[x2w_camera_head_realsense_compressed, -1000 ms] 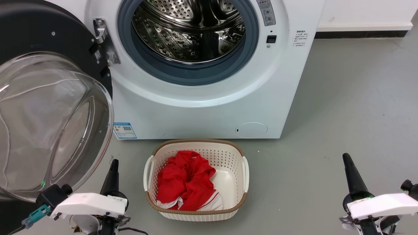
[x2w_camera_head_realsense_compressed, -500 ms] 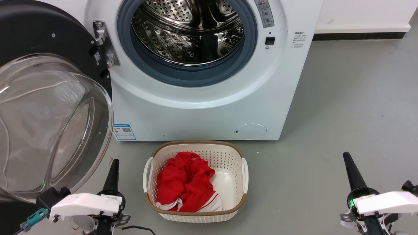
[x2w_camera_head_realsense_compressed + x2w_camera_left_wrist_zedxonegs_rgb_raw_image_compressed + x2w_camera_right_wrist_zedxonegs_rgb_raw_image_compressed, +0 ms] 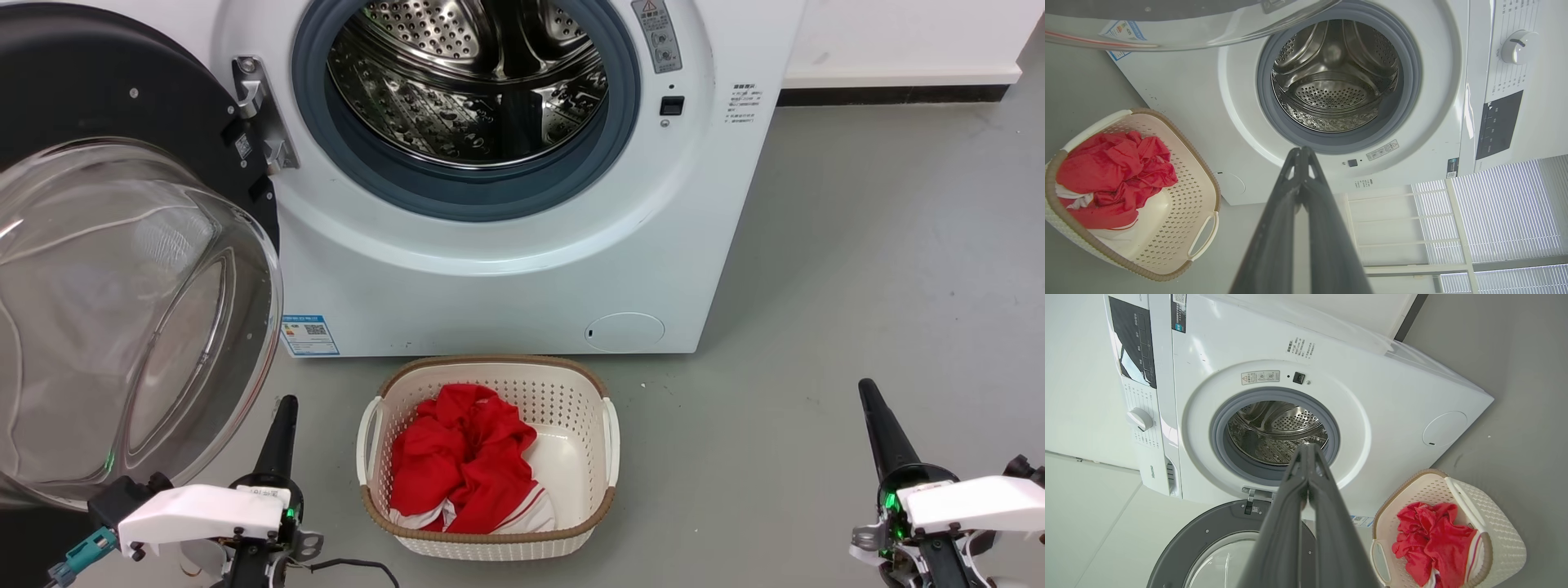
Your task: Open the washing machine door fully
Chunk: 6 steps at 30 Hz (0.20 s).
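Grey floor (image 3: 857, 245) meeting a white wall. The washing machine (image 3: 490, 278) stands ahead of both grippers, drum exposed. The washing machine door (image 3: 82, 90) is swung wide, its glass bowl just to the outer side of the left gripper (image 3: 286, 403), apart from it. Left gripper and right gripper (image 3: 865, 389): fingers pressed together, holding nothing. Between them, a cream basket (image 3: 490, 535) with red cloth (image 3: 465, 465)
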### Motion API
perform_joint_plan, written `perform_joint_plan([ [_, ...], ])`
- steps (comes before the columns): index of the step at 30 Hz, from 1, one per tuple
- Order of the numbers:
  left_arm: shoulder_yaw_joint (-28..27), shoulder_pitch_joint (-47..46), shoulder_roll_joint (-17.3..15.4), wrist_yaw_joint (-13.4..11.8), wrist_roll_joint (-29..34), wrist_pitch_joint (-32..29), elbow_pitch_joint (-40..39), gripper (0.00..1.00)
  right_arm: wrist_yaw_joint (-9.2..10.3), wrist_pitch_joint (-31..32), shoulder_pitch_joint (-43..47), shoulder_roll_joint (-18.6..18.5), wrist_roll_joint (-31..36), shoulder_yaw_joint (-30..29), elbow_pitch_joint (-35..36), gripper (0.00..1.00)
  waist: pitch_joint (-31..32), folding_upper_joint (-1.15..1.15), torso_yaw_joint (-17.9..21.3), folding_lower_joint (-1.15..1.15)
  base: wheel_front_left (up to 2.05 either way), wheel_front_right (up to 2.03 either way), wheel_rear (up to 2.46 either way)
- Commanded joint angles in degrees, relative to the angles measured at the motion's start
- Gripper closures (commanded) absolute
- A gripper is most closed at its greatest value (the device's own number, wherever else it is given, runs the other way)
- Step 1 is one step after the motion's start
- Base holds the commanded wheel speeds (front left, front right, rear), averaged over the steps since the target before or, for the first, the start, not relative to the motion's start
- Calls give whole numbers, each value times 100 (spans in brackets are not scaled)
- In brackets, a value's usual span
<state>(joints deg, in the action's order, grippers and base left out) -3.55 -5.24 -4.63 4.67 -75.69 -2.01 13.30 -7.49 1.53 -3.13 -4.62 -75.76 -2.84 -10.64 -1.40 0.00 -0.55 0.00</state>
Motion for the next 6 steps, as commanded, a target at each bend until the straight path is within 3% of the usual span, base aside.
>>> perform_joint_plan([
  [1,-26,-103,19,57,-100,-34,-10,100,-1,15,-123,-27,-119,-13,12,100,3,0,1,0,0,0,0],
  [6,-71,-111,45,93,-329,-97,4,100,-1,58,-156,-22,-373,-33,-41,100,18,0,8,0,0,0,0],
])
